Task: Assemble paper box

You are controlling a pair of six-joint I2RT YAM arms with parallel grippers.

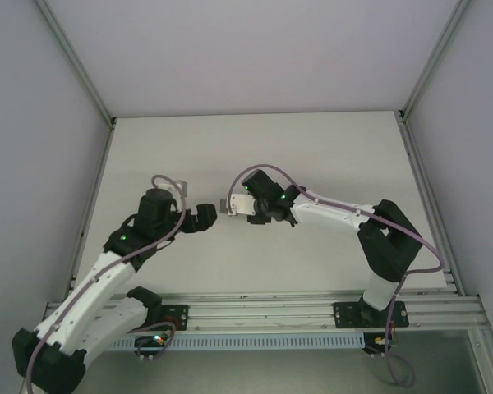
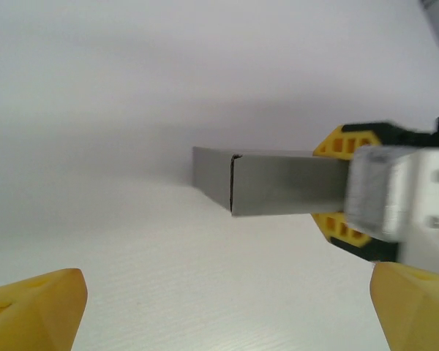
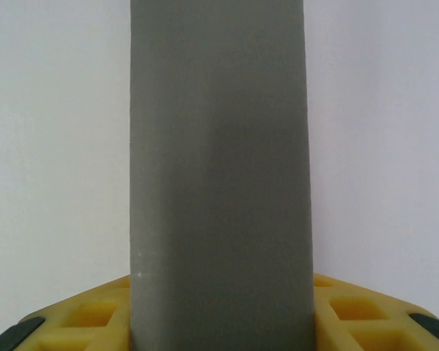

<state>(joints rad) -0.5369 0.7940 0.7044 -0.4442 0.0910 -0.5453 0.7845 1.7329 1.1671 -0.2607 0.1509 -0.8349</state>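
The paper box (image 1: 228,203) is a small folded box of matte grey card, held a little above the table near its middle. My right gripper (image 1: 243,207) is shut on it. In the right wrist view the paper box (image 3: 219,161) stands up between the yellow fingers (image 3: 80,322), which touch both of its sides. My left gripper (image 1: 207,217) stands open just left of the box and apart from it. The left wrist view shows the paper box (image 2: 271,183) ahead, with the right gripper's fingers (image 2: 342,142) clamping its right end. My left gripper (image 2: 227,314) has nothing between its fingertips (image 2: 36,307).
The white table (image 1: 312,156) is walled in by pale panels at the left, back and right. An aluminium rail (image 1: 271,310) carrying both arm bases runs along the near edge.
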